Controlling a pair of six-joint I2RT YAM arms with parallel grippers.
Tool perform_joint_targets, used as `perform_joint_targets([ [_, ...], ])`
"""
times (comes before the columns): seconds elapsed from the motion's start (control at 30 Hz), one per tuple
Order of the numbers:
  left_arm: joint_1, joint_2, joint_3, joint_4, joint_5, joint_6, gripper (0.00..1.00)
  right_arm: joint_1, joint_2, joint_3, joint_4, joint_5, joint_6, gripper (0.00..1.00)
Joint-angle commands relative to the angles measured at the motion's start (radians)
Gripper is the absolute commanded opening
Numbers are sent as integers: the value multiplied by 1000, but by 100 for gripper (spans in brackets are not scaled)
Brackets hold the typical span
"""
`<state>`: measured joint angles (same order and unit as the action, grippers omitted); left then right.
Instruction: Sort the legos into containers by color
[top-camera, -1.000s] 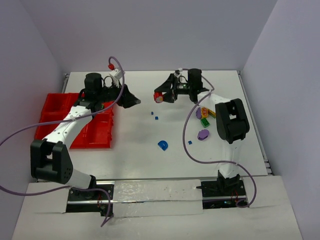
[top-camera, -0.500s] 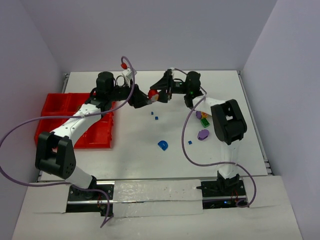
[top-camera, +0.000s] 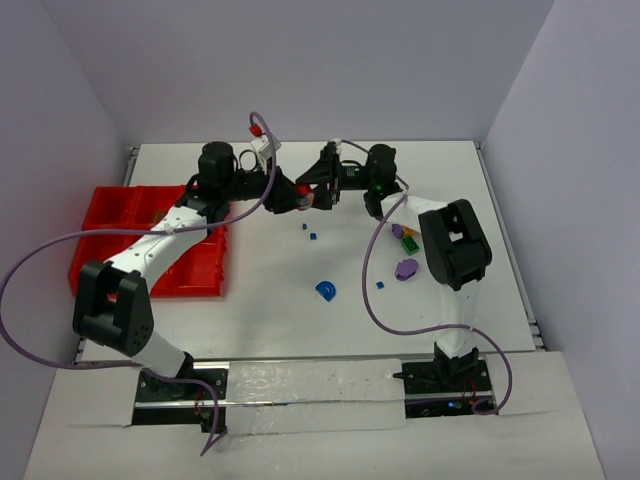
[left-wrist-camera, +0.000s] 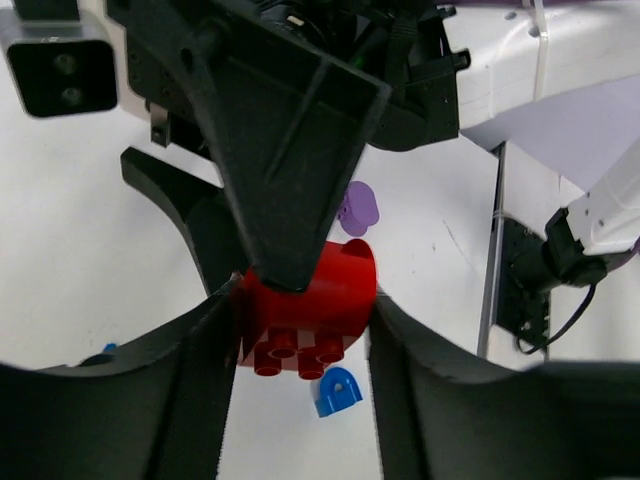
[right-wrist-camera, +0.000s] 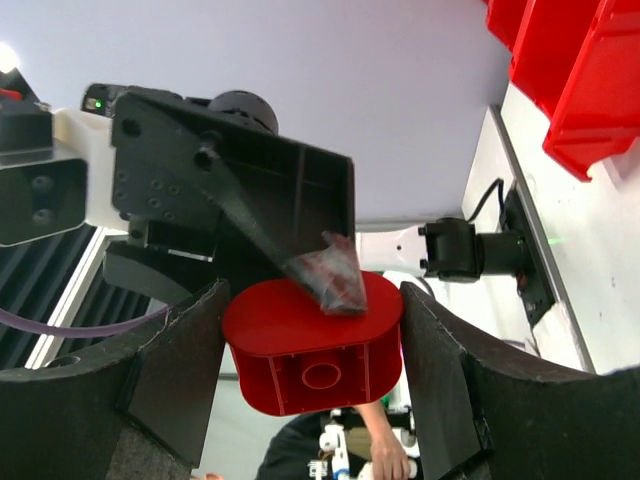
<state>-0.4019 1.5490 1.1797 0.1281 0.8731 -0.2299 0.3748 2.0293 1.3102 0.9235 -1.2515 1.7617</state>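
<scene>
Tabletop (top-camera: 260, 290): left tool (top-camera: 297, 196) against right tool (top-camera: 312, 192)

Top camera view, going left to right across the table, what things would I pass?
In order: red bins → red block → blue arch → tiny blue bit → purple piece.

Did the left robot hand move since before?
Yes. The left gripper moved right, away from the red containers, to the red lego.

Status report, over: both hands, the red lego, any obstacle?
Right hand shut on red lego, mid-air. Left hand closed on same lego. Nothing seen between it and containers.
</scene>
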Motion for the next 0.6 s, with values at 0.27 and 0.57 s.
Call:
perform_joint_targets([
  [0.27,-13,-25,63,-183,-22,108,0,8,-48,30,-51,-16,-79,56],
  [0.57,226,-150,33,-448,-22,179,0,-100,-111,76,-333,6,-327,100],
])
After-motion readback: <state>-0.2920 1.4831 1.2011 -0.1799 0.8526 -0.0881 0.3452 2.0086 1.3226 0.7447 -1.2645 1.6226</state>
